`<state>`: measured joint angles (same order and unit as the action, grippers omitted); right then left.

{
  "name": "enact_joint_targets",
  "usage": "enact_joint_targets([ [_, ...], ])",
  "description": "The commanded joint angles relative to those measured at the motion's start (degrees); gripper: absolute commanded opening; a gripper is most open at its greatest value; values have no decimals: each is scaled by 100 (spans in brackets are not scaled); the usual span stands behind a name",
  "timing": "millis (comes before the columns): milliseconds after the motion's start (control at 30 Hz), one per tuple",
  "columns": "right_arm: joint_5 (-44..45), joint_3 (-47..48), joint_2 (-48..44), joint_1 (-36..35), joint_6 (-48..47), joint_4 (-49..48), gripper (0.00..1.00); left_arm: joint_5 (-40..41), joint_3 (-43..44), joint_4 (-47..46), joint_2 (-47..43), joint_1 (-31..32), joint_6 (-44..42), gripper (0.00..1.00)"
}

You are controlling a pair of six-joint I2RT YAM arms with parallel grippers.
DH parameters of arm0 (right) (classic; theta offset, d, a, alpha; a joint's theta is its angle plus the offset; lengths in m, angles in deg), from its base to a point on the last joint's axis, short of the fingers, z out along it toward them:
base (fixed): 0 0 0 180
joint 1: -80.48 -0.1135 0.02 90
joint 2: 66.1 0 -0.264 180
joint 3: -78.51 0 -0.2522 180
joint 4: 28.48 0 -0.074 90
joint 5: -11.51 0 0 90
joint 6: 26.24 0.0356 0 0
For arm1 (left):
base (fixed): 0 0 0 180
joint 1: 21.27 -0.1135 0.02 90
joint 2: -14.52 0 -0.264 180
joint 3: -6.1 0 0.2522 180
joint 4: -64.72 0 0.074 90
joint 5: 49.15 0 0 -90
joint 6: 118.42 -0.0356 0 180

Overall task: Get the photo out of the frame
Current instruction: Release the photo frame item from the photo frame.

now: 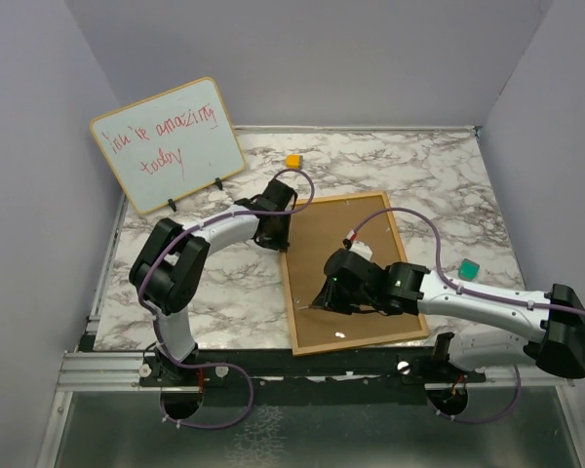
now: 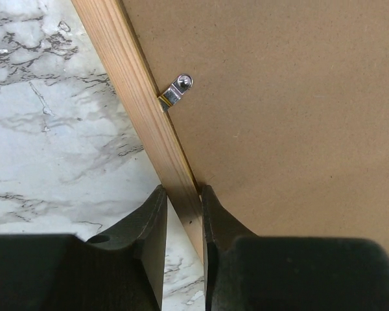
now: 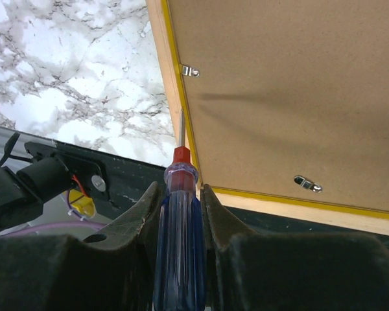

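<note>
Lying back-up on the marble desk (image 1: 429,175), the frame (image 1: 346,273) shows only its brown board, so the photo is hidden underneath; left claw (image 2: 183,210) pinches the frame's wooden side rail, a detail only its wrist view gives, with a metal clip (image 2: 176,91) just beyond; right claw (image 3: 181,194) grips a blue-handled screwdriver (image 3: 177,240), and its wrist view alone shows the tip at the yellow inner edge, just below a second clip (image 3: 190,70).
</note>
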<state>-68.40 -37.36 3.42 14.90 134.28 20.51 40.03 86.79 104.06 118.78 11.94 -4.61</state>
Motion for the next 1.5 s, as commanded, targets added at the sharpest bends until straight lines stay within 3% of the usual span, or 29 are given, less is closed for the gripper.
enact_joint_targets([
  [0,235,28,26,-34,64,47,0,484,-93,517,259,-27,-342,11],
  [433,336,115,367,-29,16,-150,0,508,-49,597,322,9,-406,9],
  [667,447,-434,73,-34,113,-1016,0,436,-49,597,339,11,-404,7],
  [867,501,-215,379,-34,216,-593,0,425,-32,613,341,9,-438,1],
  [1467,984,95,576,-34,209,-236,1,485,-23,589,332,14,-430,0],
])
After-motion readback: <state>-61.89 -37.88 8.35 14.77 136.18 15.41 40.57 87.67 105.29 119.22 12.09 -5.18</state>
